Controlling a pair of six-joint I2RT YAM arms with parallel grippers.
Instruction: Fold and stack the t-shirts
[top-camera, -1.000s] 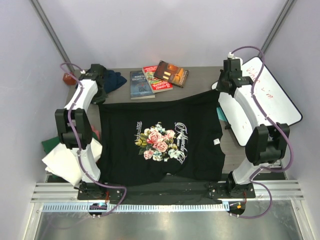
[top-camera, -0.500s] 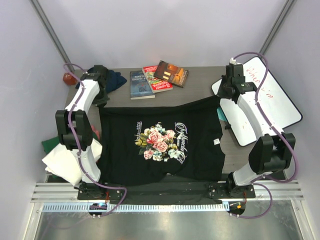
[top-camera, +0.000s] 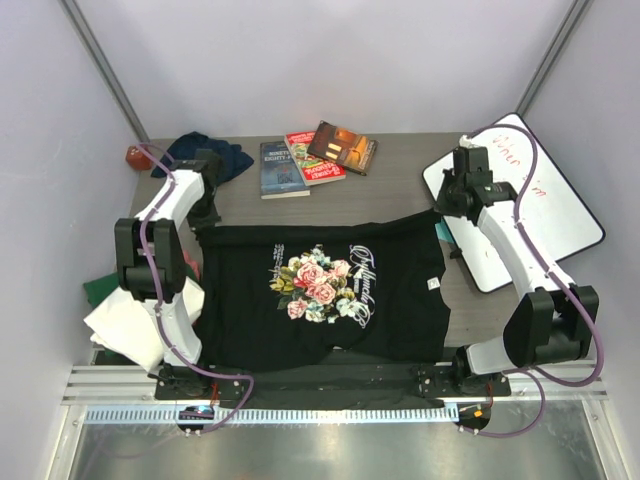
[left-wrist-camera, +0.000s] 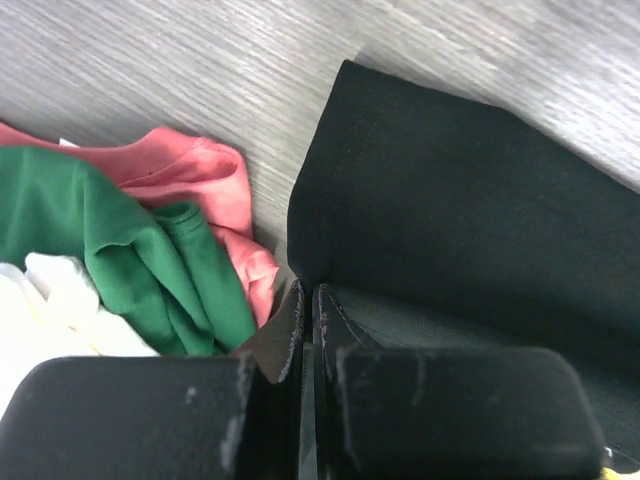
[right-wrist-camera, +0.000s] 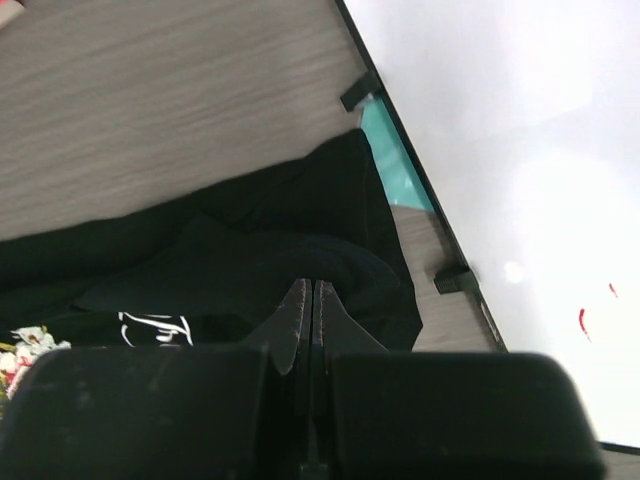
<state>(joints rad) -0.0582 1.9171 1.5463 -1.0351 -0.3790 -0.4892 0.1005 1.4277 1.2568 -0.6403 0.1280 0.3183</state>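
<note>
The black t-shirt (top-camera: 330, 300) with a rose print and white lettering lies spread across the table, its far edge lifted. My left gripper (top-camera: 207, 215) is shut on its far left corner; in the left wrist view the shut fingers (left-wrist-camera: 307, 290) pinch black cloth (left-wrist-camera: 450, 200). My right gripper (top-camera: 450, 205) is shut on the far right corner, which also shows in the right wrist view (right-wrist-camera: 307, 285). A navy shirt (top-camera: 215, 155) lies crumpled at the far left. Folded white (top-camera: 125, 325) and green (top-camera: 97, 288) shirts lie at the near left.
Three books (top-camera: 315, 155) lie at the table's far middle. A whiteboard (top-camera: 530, 200) leans at the right, a teal mat (right-wrist-camera: 390, 160) under its edge. A coral cloth (left-wrist-camera: 200, 180) lies by the green one (left-wrist-camera: 120, 250). A small red thing (top-camera: 135, 157) sits far left.
Both grippers have moved toward the near side, carrying the black shirt's far corners with them. The far edge now sits lower on the table, uncovering more wood by the books.
</note>
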